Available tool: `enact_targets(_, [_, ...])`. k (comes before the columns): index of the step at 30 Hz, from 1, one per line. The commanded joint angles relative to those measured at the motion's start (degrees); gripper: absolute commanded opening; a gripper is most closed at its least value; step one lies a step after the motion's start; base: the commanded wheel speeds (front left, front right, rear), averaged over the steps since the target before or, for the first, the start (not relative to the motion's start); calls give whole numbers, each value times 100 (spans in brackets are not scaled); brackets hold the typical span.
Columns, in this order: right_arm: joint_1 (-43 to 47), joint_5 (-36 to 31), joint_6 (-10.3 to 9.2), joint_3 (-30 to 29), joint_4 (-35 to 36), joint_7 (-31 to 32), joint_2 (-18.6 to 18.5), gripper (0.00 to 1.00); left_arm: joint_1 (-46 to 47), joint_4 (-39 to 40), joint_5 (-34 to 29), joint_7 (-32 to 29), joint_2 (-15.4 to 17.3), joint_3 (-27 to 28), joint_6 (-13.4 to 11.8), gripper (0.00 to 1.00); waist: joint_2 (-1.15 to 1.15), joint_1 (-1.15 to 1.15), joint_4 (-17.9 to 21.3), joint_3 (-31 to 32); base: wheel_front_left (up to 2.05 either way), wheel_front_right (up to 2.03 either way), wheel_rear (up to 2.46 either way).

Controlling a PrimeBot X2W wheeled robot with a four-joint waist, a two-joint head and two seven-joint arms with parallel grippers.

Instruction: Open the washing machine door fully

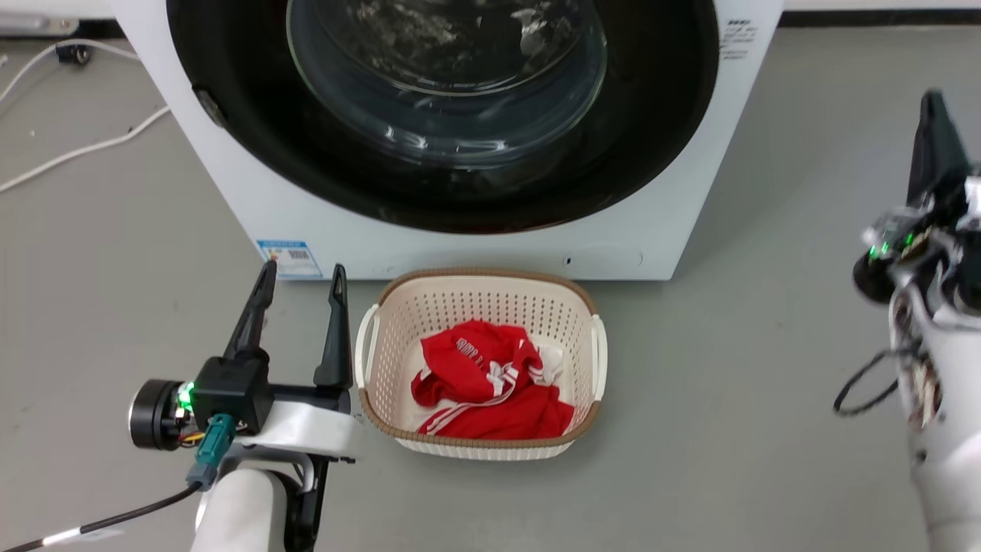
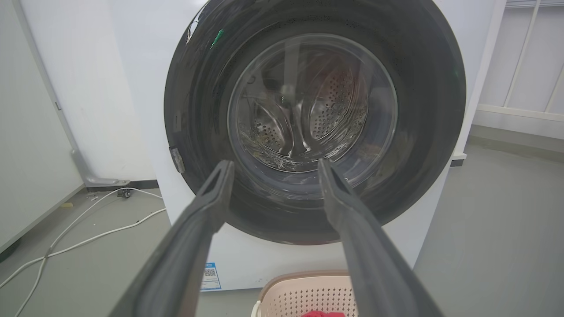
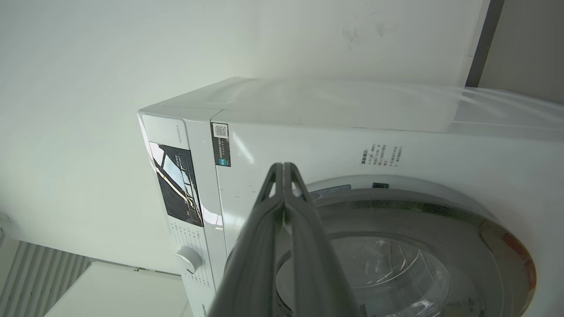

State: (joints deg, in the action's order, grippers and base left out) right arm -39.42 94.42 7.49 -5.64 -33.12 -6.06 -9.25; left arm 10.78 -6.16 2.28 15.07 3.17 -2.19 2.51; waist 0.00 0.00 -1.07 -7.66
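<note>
The washing machine door (image 1: 253,130) is a big glossy black disc with a clear glass bowl centre (image 1: 452,69), slightly ajar on the white machine front. The left wrist view faces it head-on: door (image 2: 423,114), steel drum behind the glass. My left gripper (image 1: 303,277) is open, raised at about door height in front of the door, fingers (image 2: 211,198) apart and empty. My right gripper (image 1: 936,103) is raised at the right of the machine. Its fingers (image 3: 283,169) are pressed together with nothing between them, pointing at the machine's front above the door (image 3: 484,220).
A cream laundry basket (image 1: 483,285) holding a red garment (image 1: 490,383) stands on the grey floor right in front of the machine, lower than my left gripper. White cables (image 1: 69,153) lie on the floor to the left. The control panel and knob (image 3: 189,259) sit on the machine's front.
</note>
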Motion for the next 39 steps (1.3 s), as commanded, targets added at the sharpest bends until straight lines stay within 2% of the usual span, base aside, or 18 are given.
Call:
enact_targets(1, [-205, -26, 0, 30, -126, 32, -76, 0, 73, 25, 15, 15, -2, -1, 4, 100, 0, 0, -71, -156, 0, 0, 0])
enact_targets(8, [-1816, -194, 0, 389, -1445, 660, -626, 0, 435, 132, 46, 15, -16, -82, 47, 100, 0, 0, -307, -623, 0, 0, 0])
enact_targets(14, [-3144, -540, 0, 909, -2411, 1476, -954, 0, 749, 232, 86, 15, -25, -162, 61, 100, 0, 0, -485, -1069, 0, 0, 0])
enact_targets(22, [-4434, -1162, 0, 1664, -3288, 2466, -875, 0, 943, 368, 89, 15, -30, -212, 53, 100, 0, 0, -578, -1419, 0, 0, 0])
enact_targets(27, [-4929, -1519, 0, 1998, -3700, 2752, -823, 0, 1011, 430, 117, 15, -31, -229, 50, 100, 0, 0, -627, -1607, 0, 0, 0])
enact_targets(33, [-5219, -1682, 0, 2139, -3942, 3024, -698, 0, 1094, 471, 147, 15, -31, -258, 11, 100, 0, 0, -651, -1753, 0, 0, 0])
enact_targets(39, [-5288, -1624, 0, 2138, -4041, 3579, -534, 0, 1131, 450, 194, 15, -31, -288, -25, 100, 0, 0, -644, -1820, 0, 0, 0])
